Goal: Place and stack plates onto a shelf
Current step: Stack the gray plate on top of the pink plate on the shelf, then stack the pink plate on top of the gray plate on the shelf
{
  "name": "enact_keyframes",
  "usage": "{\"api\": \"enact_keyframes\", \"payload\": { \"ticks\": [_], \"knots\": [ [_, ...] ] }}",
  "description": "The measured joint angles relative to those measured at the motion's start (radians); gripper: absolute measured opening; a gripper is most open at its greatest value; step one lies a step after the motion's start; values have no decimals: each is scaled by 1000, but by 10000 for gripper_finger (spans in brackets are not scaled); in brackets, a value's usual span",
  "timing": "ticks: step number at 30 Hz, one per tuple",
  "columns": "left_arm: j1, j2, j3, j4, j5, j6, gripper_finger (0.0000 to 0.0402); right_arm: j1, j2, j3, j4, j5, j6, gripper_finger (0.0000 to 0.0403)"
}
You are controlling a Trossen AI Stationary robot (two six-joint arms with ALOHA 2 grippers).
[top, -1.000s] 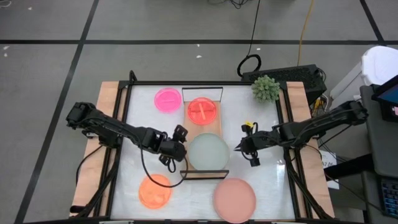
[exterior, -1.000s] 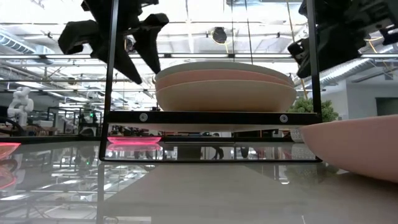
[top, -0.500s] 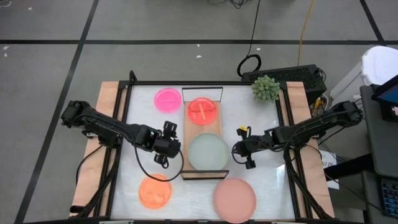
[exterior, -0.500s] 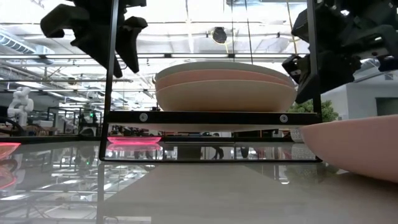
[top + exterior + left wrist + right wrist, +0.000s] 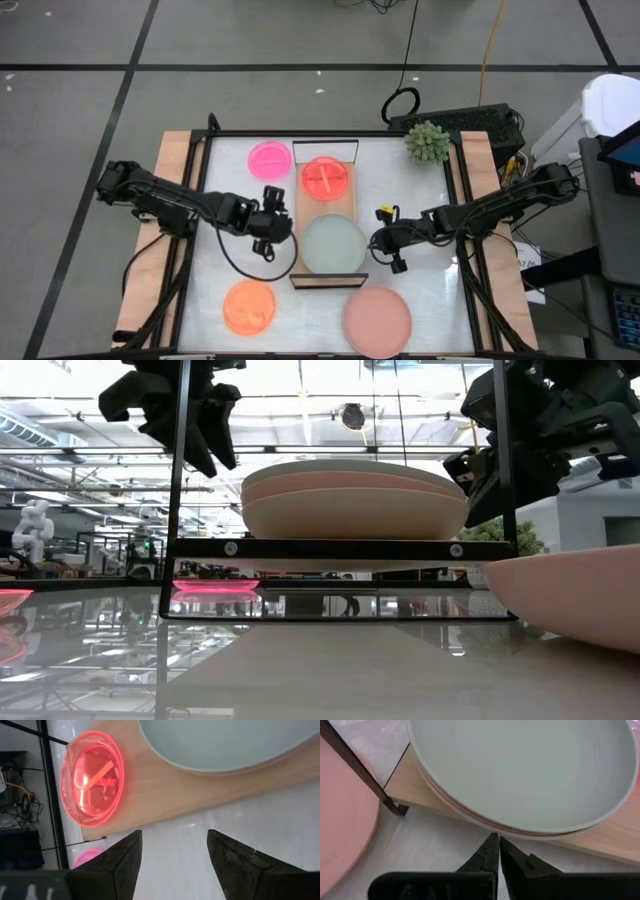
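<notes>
I am holding my right gripper just right of centre in the overhead frame, fingers pressed together and empty, tips close beside the rim of the stack of large plates: a grey-green plate on top, a dusty-pink plate under it, a beige plate lowest. The stack is sitting on the lower end of the shelf, mid-frame. My left gripper is hovering just left of the shelf, fingers spread, holding nothing. A translucent red plate is resting on the shelf's upper end. A hot-pink plate is lying upper left of it on the table, an orange plate lower left, another dusty-pink plate at bottom centre.
</notes>
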Motion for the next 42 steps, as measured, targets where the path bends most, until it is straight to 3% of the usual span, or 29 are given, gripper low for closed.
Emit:
{"api": "enact_keyframes", "payload": {
  "ticks": [5,9,15,18,21,31,42],
  "knots": [
    [14,0,0,5,0,5,230,0,-15,5,-14,0,15,0],
    [16,0,0,-2,0,6,230,1,-36,78,-157,0,86,0],
    [17,0,0,-44,3,-6,230,44,-48,262,-529,-3,412,0],
    [17,0,0,-65,3,-20,230,109,-42,329,-605,-73,546,0],
    [17,0,0,-61,3,-34,230,188,-28,388,-660,-76,632,0],
    [17,-34,-83,-47,2,-105,230,431,113,481,-710,-82,889,0],
    [17,-123,-169,21,22,-110,230,567,236,531,-676,-97,1062,0]
  ]
}}
